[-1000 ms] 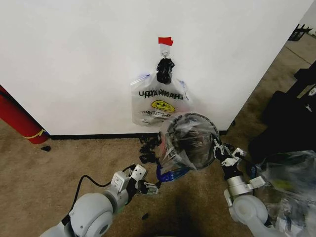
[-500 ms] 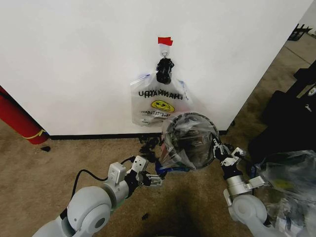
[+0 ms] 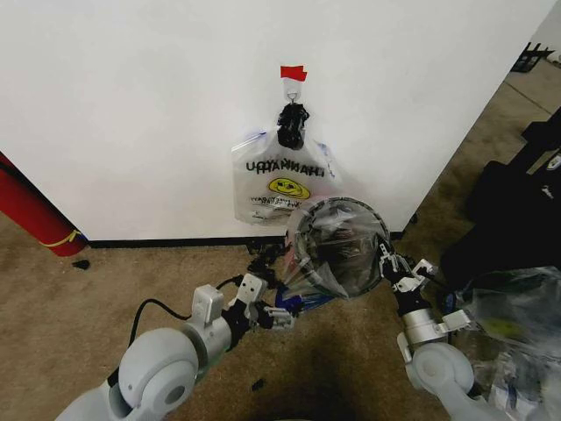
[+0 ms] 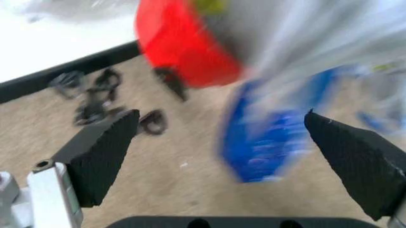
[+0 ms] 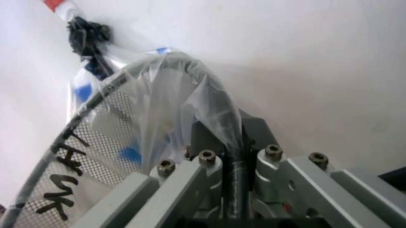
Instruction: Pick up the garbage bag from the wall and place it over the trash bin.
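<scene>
Head view: one garbage bag [image 3: 317,263] drapes over the single trash bin [image 3: 337,250], just ahead of both grippers. The right gripper [image 3: 392,265] pinches bag and rim, likely anchoring that side.

Left wrist view: the left gripper [image 4: 222,156] gapes wide, empty, with blue trim directly ahead.

Right wrist view: fingers [image 5: 209,190] are clamped on film and rim.

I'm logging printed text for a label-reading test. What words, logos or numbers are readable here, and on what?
"THANK YOU", black, seen mirrored from the back: on the bundle of bags hanging on the wall, above a yellow smiley face.
Small lines under the smiley: too small to read.
Black letters, cut off and unreadable: on the garbage bag draped over the trash bin rim, held by the right gripper.
</scene>
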Robot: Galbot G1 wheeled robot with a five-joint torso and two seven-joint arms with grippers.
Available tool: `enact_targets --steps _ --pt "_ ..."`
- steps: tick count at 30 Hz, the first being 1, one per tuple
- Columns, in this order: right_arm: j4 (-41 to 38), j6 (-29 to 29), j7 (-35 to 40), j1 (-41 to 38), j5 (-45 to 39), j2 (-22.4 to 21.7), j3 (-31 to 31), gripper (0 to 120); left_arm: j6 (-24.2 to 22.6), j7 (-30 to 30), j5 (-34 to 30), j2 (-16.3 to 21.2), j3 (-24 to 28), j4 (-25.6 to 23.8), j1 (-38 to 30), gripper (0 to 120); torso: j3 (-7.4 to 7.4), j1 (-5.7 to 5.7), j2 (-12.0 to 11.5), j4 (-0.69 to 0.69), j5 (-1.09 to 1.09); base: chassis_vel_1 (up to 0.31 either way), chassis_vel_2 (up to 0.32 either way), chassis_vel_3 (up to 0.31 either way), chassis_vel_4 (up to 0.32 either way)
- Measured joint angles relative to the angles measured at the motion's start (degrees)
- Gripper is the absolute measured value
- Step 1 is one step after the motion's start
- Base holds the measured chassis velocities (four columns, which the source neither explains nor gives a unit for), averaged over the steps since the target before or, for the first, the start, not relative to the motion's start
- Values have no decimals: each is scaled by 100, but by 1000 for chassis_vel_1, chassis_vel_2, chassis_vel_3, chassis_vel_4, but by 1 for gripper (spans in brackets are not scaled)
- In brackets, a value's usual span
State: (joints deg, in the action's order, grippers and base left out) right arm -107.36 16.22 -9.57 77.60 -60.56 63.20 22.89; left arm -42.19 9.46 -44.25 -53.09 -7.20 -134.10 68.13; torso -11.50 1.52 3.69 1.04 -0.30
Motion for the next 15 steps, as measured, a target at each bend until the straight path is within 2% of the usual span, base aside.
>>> enact_targets --steps 4,7,10,15 --pt "-25 -9 0 14 -1 0 -4 1 0 1 78 -10 39 132 -73 100 0 0 0 -1 0 0 0 0 0" --pt "-347 -100 117 177 -96 -41 -17 1 8 -224 729 -32 176 885 -281 100 0 0 0 0 -1 0 0 0 0" --pt "-568 -181 205 316 -165 -86 0 1 84 -383 1033 -16 217 1177 -392 100 0 0 0 -1 -1 0 0 0 0" --pt "-1008 -392 476 649 -182 -100 -37 1 807 -510 1620 -150 298 1656 -581 100 0 0 0 0 -1 0 0 0 0"
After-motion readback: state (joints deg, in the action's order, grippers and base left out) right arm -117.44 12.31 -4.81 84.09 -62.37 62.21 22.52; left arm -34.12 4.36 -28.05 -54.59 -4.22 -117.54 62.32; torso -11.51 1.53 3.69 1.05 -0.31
